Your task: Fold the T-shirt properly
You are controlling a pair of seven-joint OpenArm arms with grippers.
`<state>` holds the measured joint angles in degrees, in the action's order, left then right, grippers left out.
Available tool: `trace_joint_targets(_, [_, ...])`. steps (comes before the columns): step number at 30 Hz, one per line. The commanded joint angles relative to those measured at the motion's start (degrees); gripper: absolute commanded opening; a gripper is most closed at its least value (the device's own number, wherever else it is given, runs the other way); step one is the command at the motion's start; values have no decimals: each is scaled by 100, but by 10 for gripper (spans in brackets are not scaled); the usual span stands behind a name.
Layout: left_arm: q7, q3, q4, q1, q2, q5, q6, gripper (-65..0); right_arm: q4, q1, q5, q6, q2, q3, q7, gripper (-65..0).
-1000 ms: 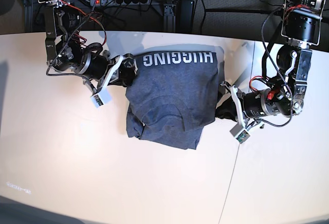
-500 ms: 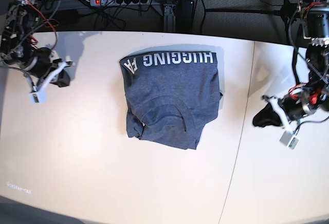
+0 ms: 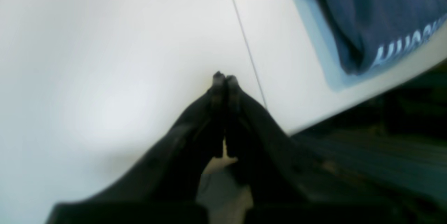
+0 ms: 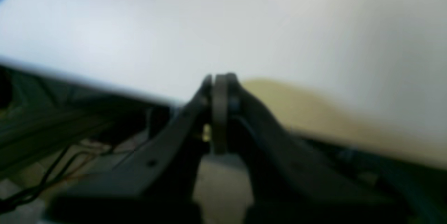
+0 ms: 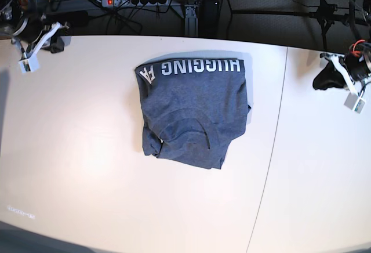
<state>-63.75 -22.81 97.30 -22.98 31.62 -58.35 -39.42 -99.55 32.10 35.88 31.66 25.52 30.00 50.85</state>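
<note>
The T-shirt [image 5: 191, 114] lies folded into a compact blue-grey rectangle on the middle of the table, its white lettering along the far edge and its collar showing near the front. One corner of the T-shirt [image 3: 377, 18] also shows at the top right of the left wrist view. My left gripper [image 5: 323, 80] is shut and empty over the table's far right edge, well away from the shirt. In the left wrist view the left gripper [image 3: 223, 77] has its fingers pressed together. My right gripper [image 5: 55, 44] is shut and empty at the far left corner. The right gripper [image 4: 220, 77] hangs over the table edge.
A seam [image 5: 272, 148] between two tabletops runs front to back just right of the shirt. Behind the table's far edge lie a power strip [image 5: 136, 0], cables and stand legs.
Both arms have drawn back from the shirt's sides to the table's far corners. The shirt lies still, with its left lettered corner now uncovered.
</note>
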Motion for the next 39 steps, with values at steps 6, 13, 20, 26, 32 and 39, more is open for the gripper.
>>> trace_joint_targets(6, [50,-48,293,-1040,109,-48,-58,-650,-409,997,118,4,94,70,-68,-650])
trace_joint_targets(13, [863,-46,269,-2129,90,1032,-58,-650,-363,1823,166,4,-142,68,-105,-650])
trace_joint_targets(20, [2358,334,-881,-2199,44,2695,-58,-650,874,1725,35,-20,-691,20,-702,-650])
trace_joint_targets(26, [3101,1679,-3121,-1215,28,3864,352,-650,3049,820,-166,-39,-811,-87,-896,-650])
trace_joint_targets(32, [3877,2645,-5285,179,-586,5101,1331,-650,5254,-566,-719,-63,-907,-197,-1351,-650])
trace_joint_targets(39, [4385,3257,-7300,1679,-1821,5215,1502,-650,6793,-1961,-1631,-175,-1484,-518,-1882,-650])
